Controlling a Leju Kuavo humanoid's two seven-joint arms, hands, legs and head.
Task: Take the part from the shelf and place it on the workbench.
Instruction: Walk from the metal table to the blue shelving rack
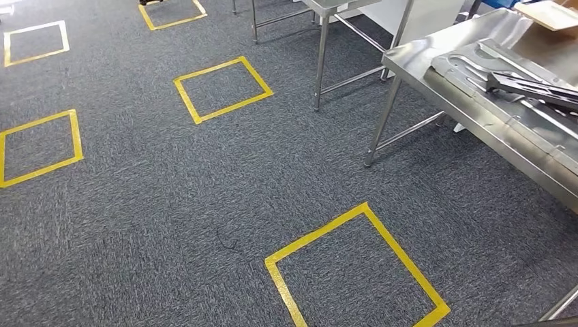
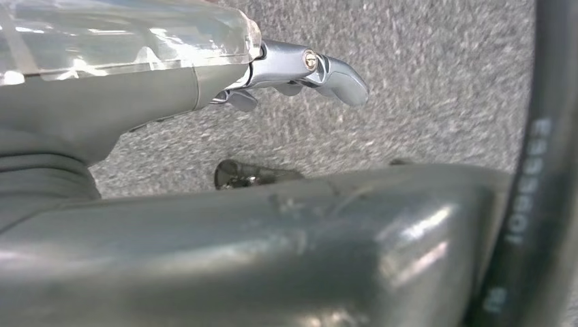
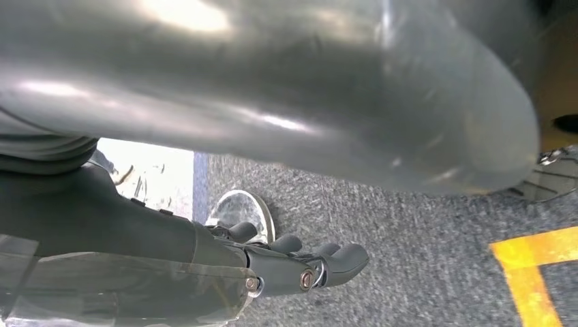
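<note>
Lying on the steel bench (image 1: 477, 116) at the right of the head view are several flat metal pieces — a pale grey stamped panel (image 1: 470, 68) and, across it, a darker long part (image 1: 538, 87). They rest right at the bench's near edge. Whether the dark one is the task's part, or only stock waiting there, I cannot tell, and no shelf can be picked out here.

Both arms hang at the robot's sides, which fits walking rather than carrying. The left hand (image 2: 300, 71) points toward the carpet (image 1: 204, 191) with its fingers loosely extended and a little apart, nothing between them. The right hand (image 3: 300, 262) hangs likewise, fingers slightly bent and separate, holding nothing; the blur and the close body parts make finer detail unsure.

So the judgement is that the robot is in transit — either on its way to fetch the part or finished with a delivery; with both hands bare, the first reads as likelier.

Yellow tape squares (image 1: 358, 269) mark the carpet at intervals, probably as standing spots for the robot; the nearest lies just short of the bench. A second steel table (image 1: 327, 41) stands farther back, and a cardboard sheet (image 1: 549, 15) lies at the bench's far end.
</note>
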